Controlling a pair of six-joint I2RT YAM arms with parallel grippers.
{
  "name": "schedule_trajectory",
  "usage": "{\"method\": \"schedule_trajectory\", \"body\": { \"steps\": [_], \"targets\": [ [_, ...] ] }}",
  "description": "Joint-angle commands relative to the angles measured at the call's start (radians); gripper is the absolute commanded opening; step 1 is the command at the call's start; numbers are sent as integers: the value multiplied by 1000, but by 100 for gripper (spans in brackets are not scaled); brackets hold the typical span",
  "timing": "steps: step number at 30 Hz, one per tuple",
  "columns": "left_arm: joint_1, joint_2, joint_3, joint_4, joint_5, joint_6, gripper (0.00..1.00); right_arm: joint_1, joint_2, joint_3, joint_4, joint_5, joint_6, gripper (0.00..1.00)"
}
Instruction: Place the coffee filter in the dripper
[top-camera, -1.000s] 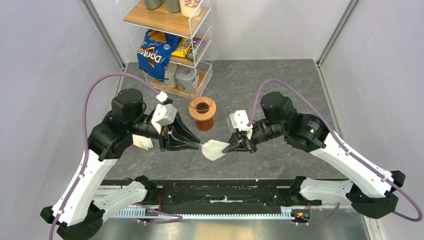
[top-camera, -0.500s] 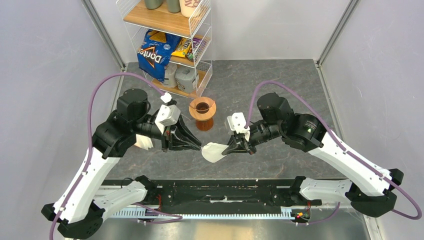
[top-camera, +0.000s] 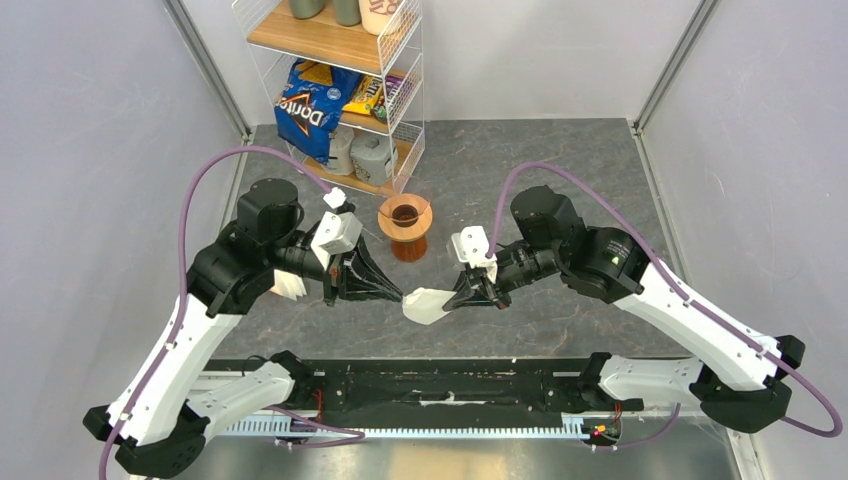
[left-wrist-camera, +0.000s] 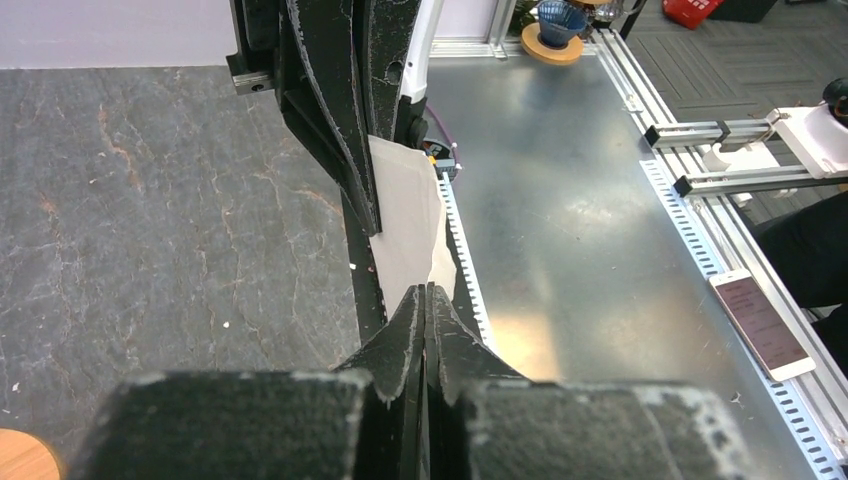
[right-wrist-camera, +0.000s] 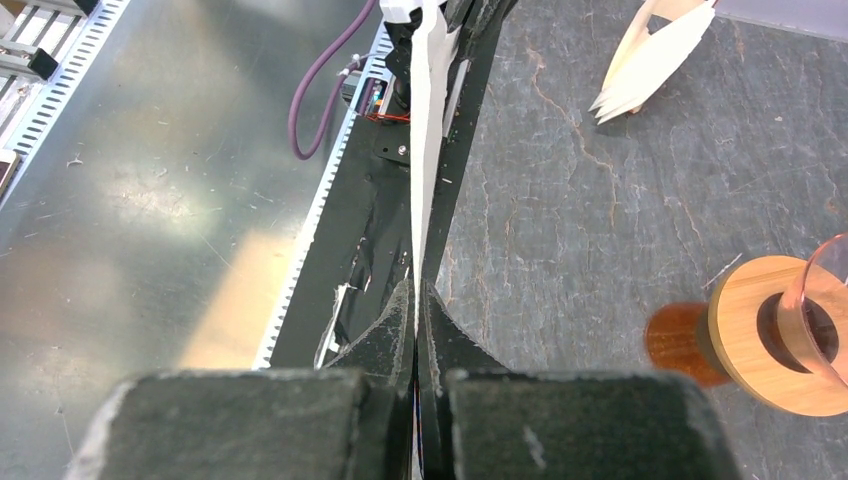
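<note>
The coffee filter (top-camera: 424, 305), a thin white paper, hangs above the table's near edge between my two grippers. My left gripper (top-camera: 400, 297) is shut on its left edge and my right gripper (top-camera: 453, 300) is shut on its right edge. In the left wrist view the filter (left-wrist-camera: 405, 220) runs from my closed left gripper (left-wrist-camera: 427, 291) to the right gripper's black fingers (left-wrist-camera: 340, 130). In the right wrist view the filter (right-wrist-camera: 428, 130) is edge-on above my closed right gripper (right-wrist-camera: 415, 286). The orange-brown dripper (top-camera: 405, 214) stands behind them, also at the right wrist view's lower right (right-wrist-camera: 745, 345).
A cream-white pile of stacked filters (top-camera: 288, 285) lies under the left arm and shows in the right wrist view (right-wrist-camera: 650, 65). A wire shelf (top-camera: 340, 100) with a Doritos bag (top-camera: 308, 112) stands at the back left. The black rail (top-camera: 430, 385) runs along the table's near edge.
Both grippers have barely moved. The filter between them looks about the same.
</note>
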Motion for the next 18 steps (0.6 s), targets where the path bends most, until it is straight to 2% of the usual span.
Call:
{"method": "schedule_trajectory", "body": {
  "steps": [1, 8, 18],
  "targets": [
    [-5, -14, -6, 2, 5, 27, 2, 4, -3, 23, 13, -2, -18, 0],
    [-7, 9, -6, 90, -133, -139, 2, 9, 11, 31, 13, -10, -28, 0],
    [-22, -14, -67, 214, -112, -230, 2, 11, 31, 37, 27, 8, -17, 0]
  ]
}}
